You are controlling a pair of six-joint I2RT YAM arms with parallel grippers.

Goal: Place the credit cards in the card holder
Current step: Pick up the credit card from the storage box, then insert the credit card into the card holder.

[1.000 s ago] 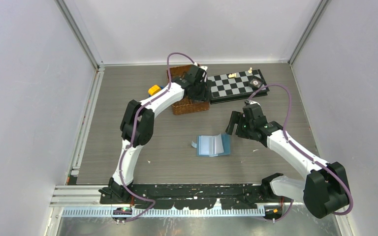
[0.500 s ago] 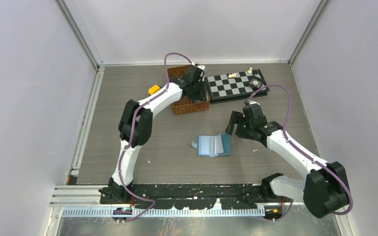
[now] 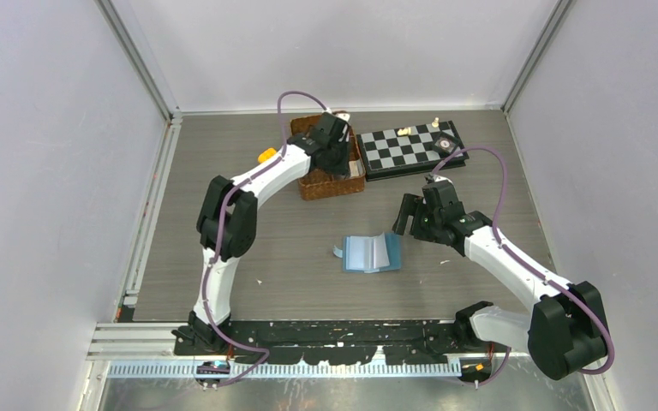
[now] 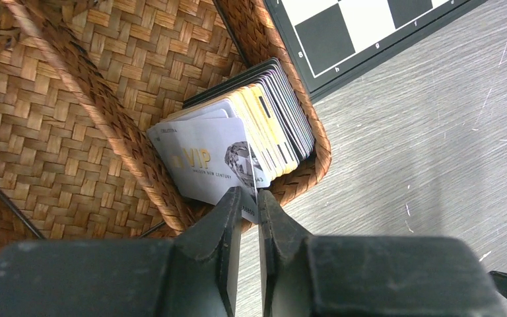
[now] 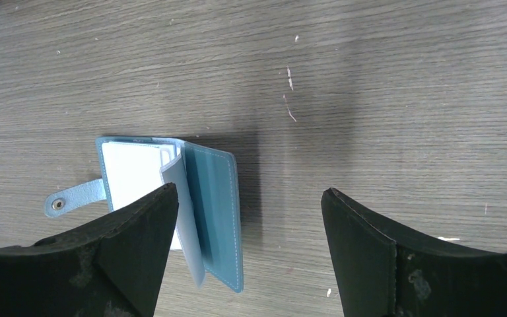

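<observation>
Credit cards (image 4: 264, 125), left claw (image 4: 247, 196) now pinching one

A divided wicker basket (image 3: 330, 184) stands on the grey surface (image 3: 291, 248), just beside a chessboard (image 3: 407, 147) bearing chess pieces (image 3: 435, 125); a small yellow-orange object (image 3: 266, 155) lies nearby.
</observation>
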